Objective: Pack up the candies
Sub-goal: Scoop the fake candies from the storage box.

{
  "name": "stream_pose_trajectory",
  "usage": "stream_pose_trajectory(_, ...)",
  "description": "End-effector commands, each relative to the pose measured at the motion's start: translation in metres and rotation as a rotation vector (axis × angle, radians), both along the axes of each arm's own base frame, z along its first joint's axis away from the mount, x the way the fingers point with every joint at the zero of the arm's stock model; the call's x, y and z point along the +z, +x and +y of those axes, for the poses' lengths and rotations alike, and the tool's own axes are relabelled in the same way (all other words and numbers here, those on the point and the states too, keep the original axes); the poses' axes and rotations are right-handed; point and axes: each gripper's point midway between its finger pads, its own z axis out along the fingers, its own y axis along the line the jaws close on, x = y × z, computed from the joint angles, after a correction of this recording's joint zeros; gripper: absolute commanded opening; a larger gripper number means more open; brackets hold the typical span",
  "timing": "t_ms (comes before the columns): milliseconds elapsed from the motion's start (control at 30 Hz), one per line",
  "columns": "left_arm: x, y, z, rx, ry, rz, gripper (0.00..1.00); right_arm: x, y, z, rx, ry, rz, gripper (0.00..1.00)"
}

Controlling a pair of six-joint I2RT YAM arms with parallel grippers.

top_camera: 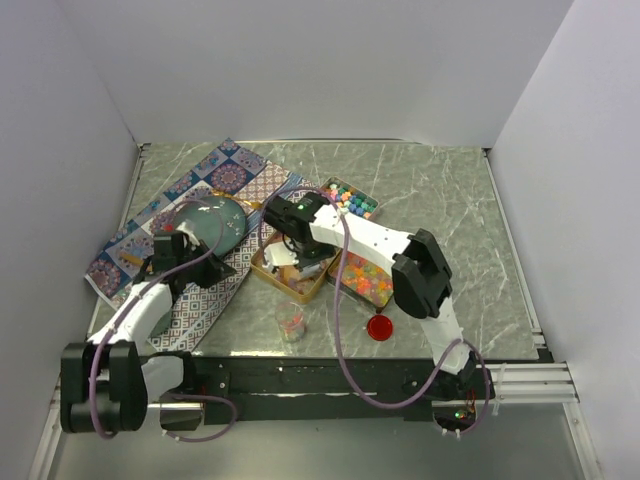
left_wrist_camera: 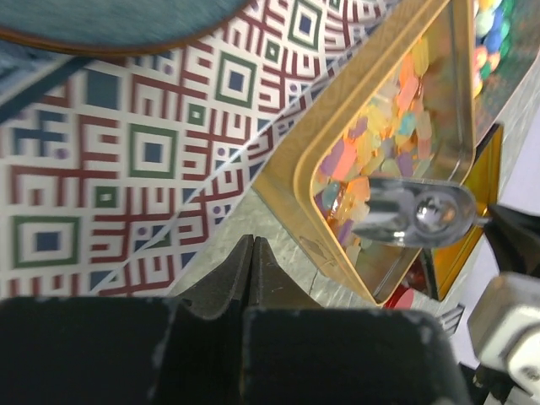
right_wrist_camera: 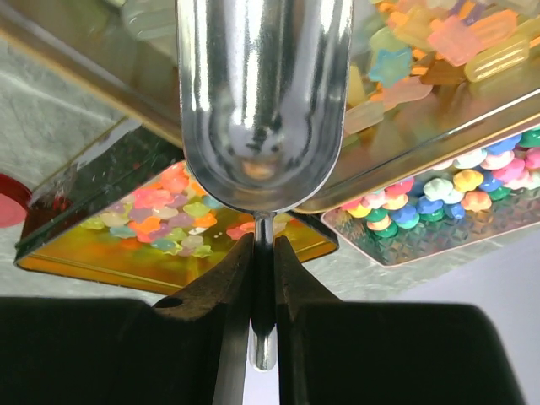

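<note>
Three open gold tins hold the candies: pastel round ones, orange-pink ones and translucent yellow-pink ones. My right gripper is shut on the thin handle of a metal scoop, which hangs over the tin of translucent candies. The scoop's bowl looks empty. My left gripper is shut on nothing. It sits low over the edge of the patterned cloth, just left of that tin.
A teal plate lies on the cloth behind the left gripper. A small clear cup and a red round disc stand on the marble table near the front edge. White walls enclose three sides.
</note>
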Motion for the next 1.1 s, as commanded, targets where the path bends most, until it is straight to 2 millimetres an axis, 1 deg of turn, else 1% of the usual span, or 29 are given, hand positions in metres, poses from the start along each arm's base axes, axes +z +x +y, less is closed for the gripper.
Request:
stream_pose_trajectory(0, 0.001, 0.009, -0.017, -0.054, -0.016, -0.036, 0.01, -0.006, -0.006, 0.018, -0.088, 0.021, 0.066, 0.00)
stream_pose_trajectory(33, -0.005, 0.009, -0.018, -0.054, -0.013, -0.012, 0.01, -0.006, -0.005, 0.019, -0.106, 0.016, 0.059, 0.00)
stream_pose_trajectory(67, -0.008, 0.010, -0.018, -0.050, -0.009, -0.007, 0.01, -0.009, -0.005, 0.020, -0.113, 0.003, 0.060, 0.00)
stream_pose_trajectory(100, -0.010, 0.011, -0.017, -0.043, -0.004, 0.002, 0.01, -0.006, -0.001, 0.022, -0.120, 0.009, 0.037, 0.00)
stream_pose_trajectory(200, -0.020, 0.015, -0.021, -0.052, -0.006, 0.031, 0.01, -0.008, 0.001, 0.025, -0.132, 0.020, 0.024, 0.00)
stream_pose_trajectory(367, -0.024, 0.024, -0.028, -0.075, -0.010, 0.027, 0.01, -0.014, -0.003, 0.030, -0.162, 0.033, 0.034, 0.00)
stream_pose_trajectory(467, -0.029, 0.027, -0.034, -0.093, -0.018, 0.040, 0.01, -0.017, -0.001, 0.042, -0.195, 0.078, 0.025, 0.00)
stream_pose_trajectory(500, -0.030, 0.031, -0.036, -0.099, -0.024, 0.032, 0.01, -0.014, 0.004, 0.048, -0.209, 0.104, 0.006, 0.00)
stream_pose_trajectory(600, -0.028, 0.035, -0.042, -0.132, -0.052, -0.001, 0.01, -0.010, 0.013, 0.061, -0.296, 0.173, -0.041, 0.00)
stream_pose_trajectory(667, -0.029, 0.033, -0.048, -0.159, -0.080, -0.010, 0.01, -0.010, 0.014, 0.066, -0.339, 0.209, -0.056, 0.00)
stream_pose_trajectory(700, -0.032, 0.033, -0.050, -0.169, -0.086, -0.010, 0.01, -0.012, 0.011, 0.065, -0.354, 0.205, -0.054, 0.00)
stream_pose_trajectory(833, -0.029, 0.033, -0.060, -0.220, -0.114, -0.042, 0.01, -0.020, 0.009, 0.069, -0.376, 0.210, -0.041, 0.00)
stream_pose_trajectory(867, -0.031, 0.031, -0.060, -0.221, -0.118, -0.041, 0.01, -0.019, 0.011, 0.071, -0.379, 0.219, -0.042, 0.00)
stream_pose_trajectory(900, -0.031, 0.030, -0.063, -0.227, -0.140, -0.042, 0.01, -0.020, 0.008, 0.075, -0.384, 0.233, -0.026, 0.00)
stream_pose_trajectory(933, -0.028, 0.033, -0.065, -0.233, -0.151, -0.068, 0.01, -0.022, 0.009, 0.077, -0.383, 0.240, -0.022, 0.00)
stream_pose_trajectory(1000, -0.029, 0.032, -0.067, -0.239, -0.167, -0.065, 0.01, -0.025, 0.007, 0.083, -0.364, 0.256, -0.002, 0.00)
stream_pose_trajectory(1033, -0.028, 0.033, -0.068, -0.244, -0.167, -0.069, 0.01, -0.021, 0.013, 0.091, -0.349, 0.302, -0.021, 0.00)
stream_pose_trajectory(1067, -0.026, 0.034, -0.069, -0.250, -0.167, -0.076, 0.01, -0.030, 0.010, 0.089, -0.332, 0.292, -0.018, 0.00)
